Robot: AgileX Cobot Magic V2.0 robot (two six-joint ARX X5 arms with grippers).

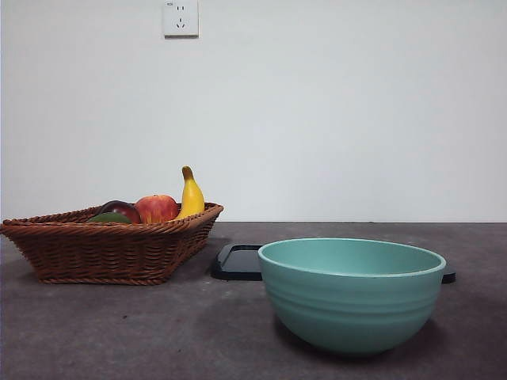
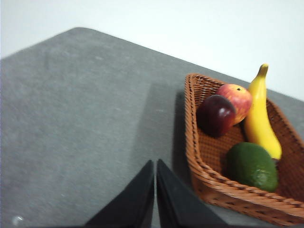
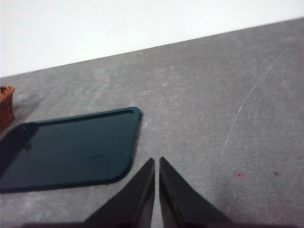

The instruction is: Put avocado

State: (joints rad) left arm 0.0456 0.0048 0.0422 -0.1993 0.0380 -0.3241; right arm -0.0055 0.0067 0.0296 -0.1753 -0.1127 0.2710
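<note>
Avocado sits in the wicker basket beside plum, apple and banana; right of it stand a dark tray and teal bowl. Both grippers wait pressed together, empty. Smooth, firm, rounded, it probably suits a grasp across its middle.

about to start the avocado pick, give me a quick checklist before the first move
1. Dark green oval avocado lies in the brown wicker basket, top uncovered: ok.
2. Nearest neighbour: yellow banana seems to touch the avocado: not ok.
3. Dark red-purple round fruit and red apple sit apart from the avocado: ok.
4. Left gripper open for a grasp: not ok, jaws shut, beside the basket.
5. Right gripper away from the basket, near the dark flat tray: ok.
6. Teal ceramic bowl empty: cannot tell.
</note>
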